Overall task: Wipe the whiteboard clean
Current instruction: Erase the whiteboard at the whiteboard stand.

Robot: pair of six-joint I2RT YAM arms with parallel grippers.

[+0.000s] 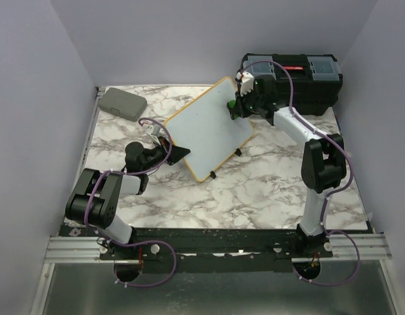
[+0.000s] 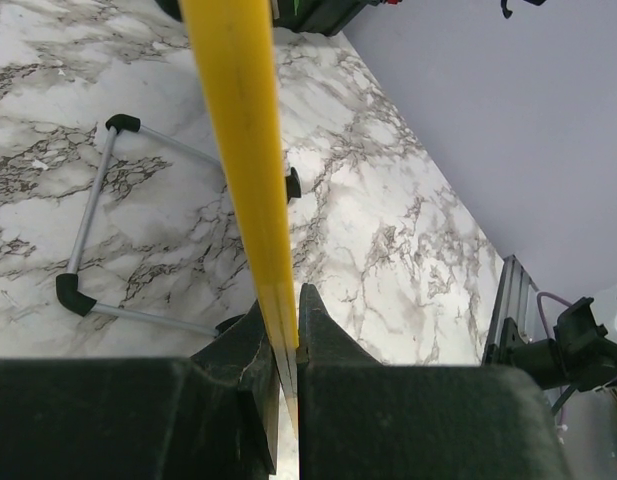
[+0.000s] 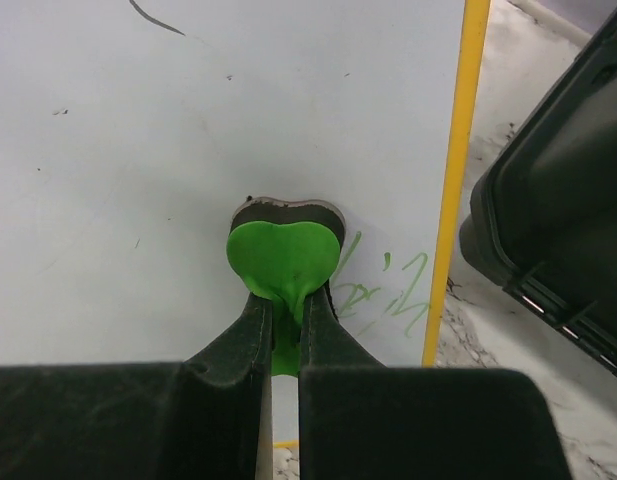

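The white marble-patterned tabletop (image 1: pixel 268 190) carries a small rectangular whiteboard with a thin yellow wooden frame (image 1: pixel 205 128). The board is propped at a tilt around the tabletop's middle, reaching toward the far edge. A black plastic toolbox (image 1: pixel 314 82) sits at the far right corner, and a flat grey rectangular case (image 1: pixel 122 103) at the far left corner. The left gripper (image 2: pixel 286 330) has its jaws clamped on the board's yellow frame edge. The right gripper (image 3: pixel 286 310) pinches the stem of a green heart-shaped eraser (image 3: pixel 285 255). The eraser's pad rests against the white face, just beside faint green handwriting (image 3: pixel 383 295) near the frame.
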